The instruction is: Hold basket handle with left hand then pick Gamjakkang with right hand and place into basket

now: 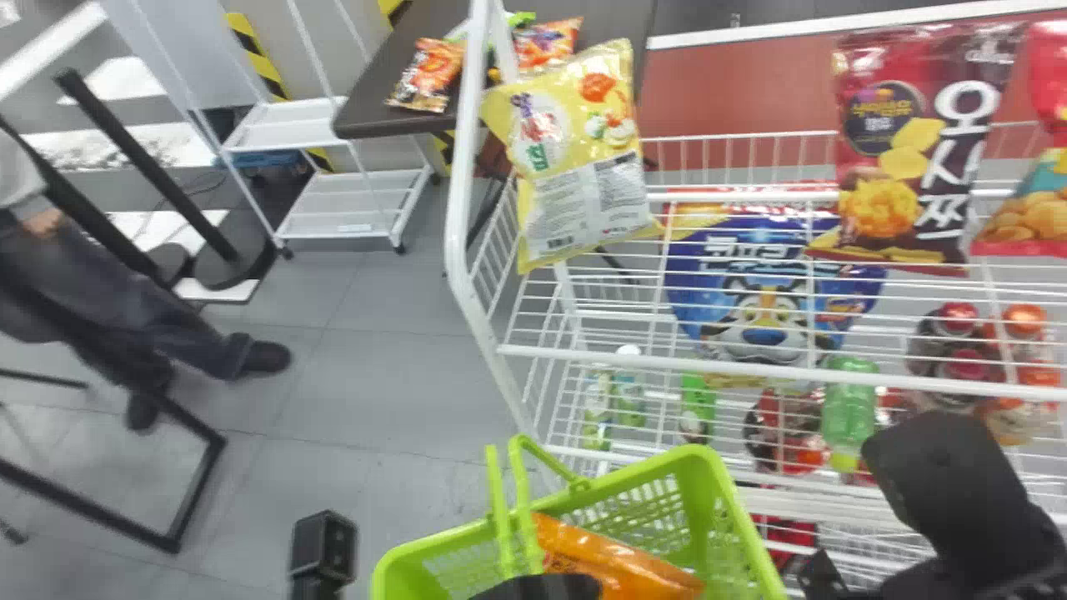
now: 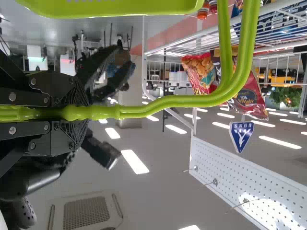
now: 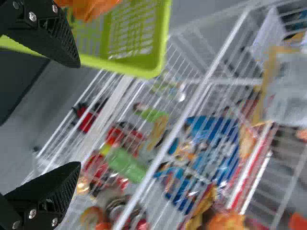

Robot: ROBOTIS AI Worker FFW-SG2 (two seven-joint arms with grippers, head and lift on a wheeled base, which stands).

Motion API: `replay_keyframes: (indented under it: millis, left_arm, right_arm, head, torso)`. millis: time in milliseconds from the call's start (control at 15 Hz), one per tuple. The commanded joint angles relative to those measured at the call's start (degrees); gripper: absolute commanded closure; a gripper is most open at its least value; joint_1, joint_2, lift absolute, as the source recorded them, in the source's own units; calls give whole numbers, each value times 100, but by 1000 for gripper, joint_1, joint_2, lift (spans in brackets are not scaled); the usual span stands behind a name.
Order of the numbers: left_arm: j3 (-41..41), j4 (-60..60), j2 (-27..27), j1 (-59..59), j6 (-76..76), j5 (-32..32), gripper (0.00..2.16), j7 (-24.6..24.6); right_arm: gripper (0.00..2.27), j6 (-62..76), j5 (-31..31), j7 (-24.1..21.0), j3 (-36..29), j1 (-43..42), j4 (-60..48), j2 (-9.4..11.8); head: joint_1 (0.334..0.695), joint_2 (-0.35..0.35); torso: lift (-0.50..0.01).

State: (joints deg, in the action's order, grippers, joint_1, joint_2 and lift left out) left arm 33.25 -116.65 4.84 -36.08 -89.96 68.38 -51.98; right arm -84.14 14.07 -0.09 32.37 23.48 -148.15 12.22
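Note:
The green basket stands at the bottom of the head view, with an orange bag in it. Beside that bag my left gripper is at the basket's handle. In the left wrist view, my left gripper is shut on the handle. To the right of the basket, in front of the rack, is my right gripper. The right wrist view shows my right gripper open, nothing between its fingers, near the basket's corner. Which bag is the Gamjakkang I cannot tell.
A white wire rack fills the right side. A yellow bag, a maroon bag and a red bag with teal stand on its upper level. A dark table with orange bags stands behind.

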Motion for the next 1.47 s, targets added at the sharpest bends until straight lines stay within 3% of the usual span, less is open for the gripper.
replay_keyframes:
  millis: [0,133,333,600,800,1067,1400]
  left_arm:
    - [-3,37,8,13,-7,0,2145,-5]
    - [-3,63,8,22,-7,0,2145,-14]
    - [-3,107,8,40,-7,0,2145,-14]
    - [-3,151,8,49,-7,0,2145,-14]
    - [-29,151,-1,84,-7,-9,2145,30]
    - [-64,160,-9,92,-7,-26,2145,56]
    - [-64,169,-27,92,-7,-26,2145,39]
  right_arm:
    - [93,2037,-546,-123,-838,227,674,-88]
    - [110,4023,-1223,-176,-1532,403,1069,-132]
    - [110,5183,-1337,-237,-1857,526,1359,-141]
    - [110,7591,-1486,-273,-2376,746,2660,-264]
    - [107,8769,-1882,264,-2859,957,3381,-396]
    - [97,9191,-2181,782,-3237,1203,3583,-431]
    - [107,9437,-2189,844,-3298,1352,3636,-458]
  head:
    - [695,168]
    - [695,142]
    - [695,94]
    - [695,45]
    - [695,-20]
    - [695,-87]
    - [695,-133]
  torso:
    - [-18]
    - [-18]
    - [-18]
    - [-18]
    - [-18]
    - [-18]
    - [-18]
